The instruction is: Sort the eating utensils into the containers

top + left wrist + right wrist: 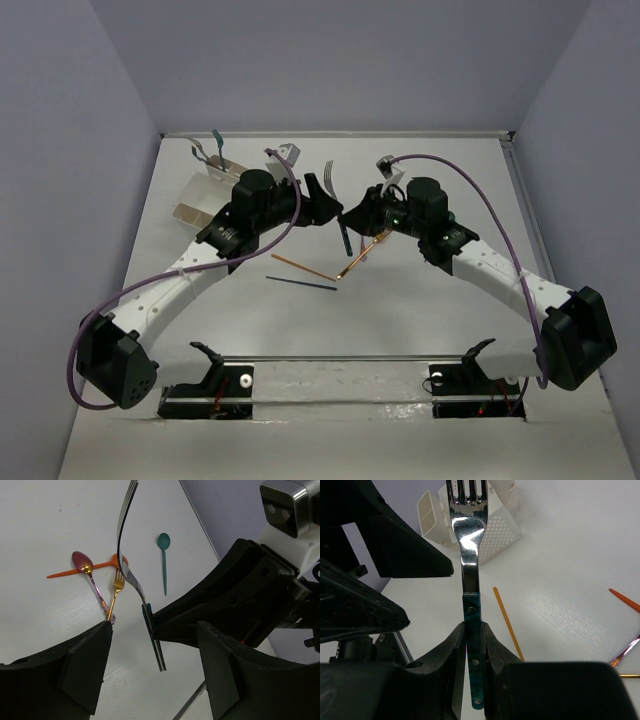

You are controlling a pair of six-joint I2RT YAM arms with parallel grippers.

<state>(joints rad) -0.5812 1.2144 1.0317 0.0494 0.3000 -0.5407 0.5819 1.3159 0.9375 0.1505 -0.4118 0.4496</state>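
My right gripper (473,626) is shut on the teal handle of a shiny metal fork (468,535) and holds it roughly level, tines toward the back, above the table; it also shows in the top view (334,180). My left gripper (154,626) is open, with its fingers (85,665) on either side of the fork's handle (152,640) and not touching it. In the top view the two grippers (322,200) (354,216) meet at mid-table. The whitish containers (205,188) stand at the back left, with a teal utensil (216,142) sticking up from them; they also show in the right wrist view (485,527).
On the table lie an orange stick (300,265), a dark blue stick (300,283), a gold fork (116,592), an orange spoon (75,572), an iridescent pink spoon (82,561) and a teal spoon (163,560). Walls enclose the table on three sides.
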